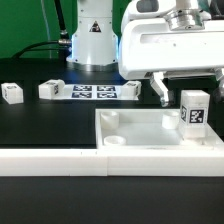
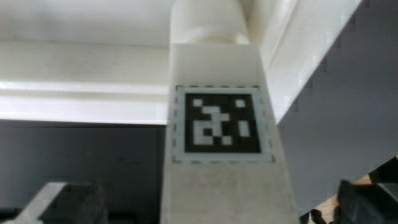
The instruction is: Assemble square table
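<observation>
Square-table assembly, first leg going in. Nearest the exterior view, a long low white wall (image 1: 45, 162) edges the black surface (image 1: 40, 125). Just behind it lies the square tabletop (image 1: 145, 128), underside up, with open holes showing at its corners. At its corner on the exterior view's right, one tagged leg (image 1: 192, 110) stands upright, apparently seated in a hole. The hand (image 2: 210, 202) hangs over that leg with its fingers (image 2: 54, 203) spread wide on either side, clear of the leg and gripping nothing.

Farther back, three more legs lie loose: one (image 1: 128, 88) just beside the marker board (image 1: 90, 92), and two (image 1: 50, 90) (image 1: 12, 93) toward the exterior view's left. The arm's base (image 1: 92, 35) stands behind them.

The upright leg probably needs tightening. The next move calls for a square, centred grip and a turn that does not tip the leg.
</observation>
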